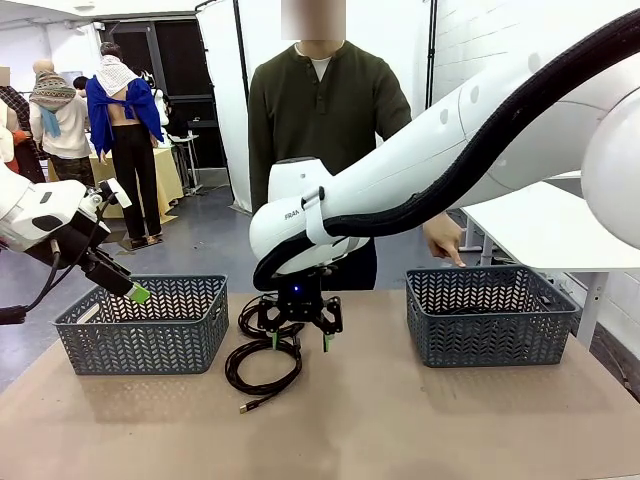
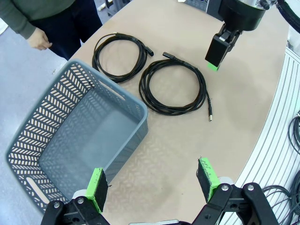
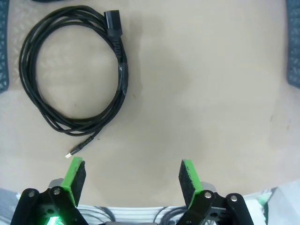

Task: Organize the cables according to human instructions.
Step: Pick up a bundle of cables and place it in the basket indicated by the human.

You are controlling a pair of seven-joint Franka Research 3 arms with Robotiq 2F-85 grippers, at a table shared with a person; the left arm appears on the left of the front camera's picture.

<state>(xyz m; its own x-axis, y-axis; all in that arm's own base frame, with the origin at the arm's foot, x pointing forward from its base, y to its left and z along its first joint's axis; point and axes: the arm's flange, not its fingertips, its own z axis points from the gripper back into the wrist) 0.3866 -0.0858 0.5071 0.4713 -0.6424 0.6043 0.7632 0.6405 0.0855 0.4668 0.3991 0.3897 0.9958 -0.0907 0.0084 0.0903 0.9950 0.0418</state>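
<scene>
Two black coiled cables lie on the table between the baskets, a nearer cable (image 1: 231, 368) (image 2: 144, 89) (image 3: 123, 70) and a farther cable (image 1: 245, 320) (image 2: 95, 56). My right gripper (image 1: 300, 342) (image 3: 131, 176) (image 2: 218, 51) hangs open over the table beside the nearer coil, holding nothing. Over the rim of the left basket (image 1: 145, 340) (image 2: 136, 110), my left gripper (image 1: 135, 290) (image 2: 151, 185) is open and empty. The human (image 1: 320, 110) in the olive sweater stands at the far side, one hand (image 1: 445, 245) pointing down over the right basket (image 1: 490, 330).
The left basket's inside is bare in the left wrist view. The right basket's wall hides what is inside it. Bare brown tabletop (image 1: 400, 420) stretches in front of the cables. Other people stand far back at the left.
</scene>
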